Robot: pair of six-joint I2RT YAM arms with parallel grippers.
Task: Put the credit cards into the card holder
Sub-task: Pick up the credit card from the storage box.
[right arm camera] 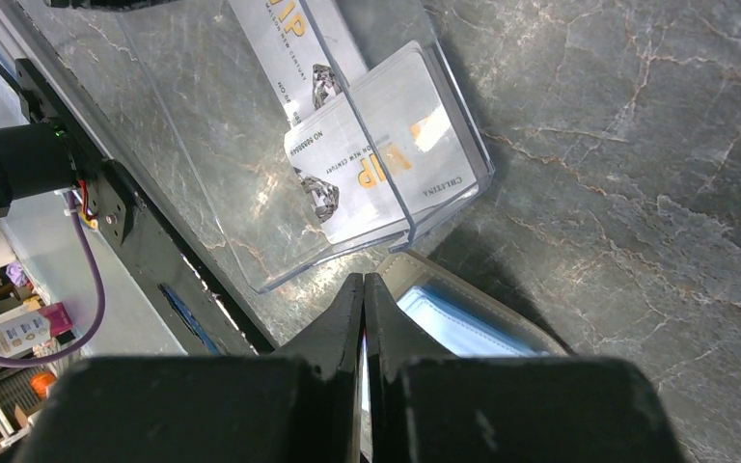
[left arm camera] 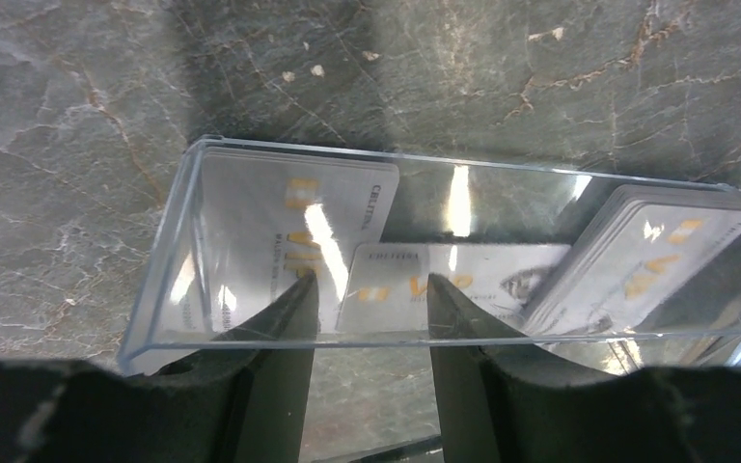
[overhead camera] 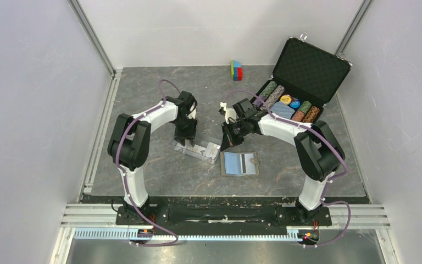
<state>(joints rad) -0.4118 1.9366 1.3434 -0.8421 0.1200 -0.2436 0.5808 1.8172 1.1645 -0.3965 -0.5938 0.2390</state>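
A clear plastic case lies mid-table, holding several pale credit cards with gold print. One card lies flat in its middle. My left gripper is open, both fingertips dipped inside the case's near wall. The left finger is just off that card's edge and the right finger rests over it; nothing is clamped. The taupe card holder lies open with its light blue lining up, right of the case. My right gripper is shut and empty, hovering between the case's corner and the holder's edge.
A black chip briefcase stands open at the back right, with chip stacks and a blue card deck inside. A small coloured block sits at the back centre. Grey walls enclose the marbled table.
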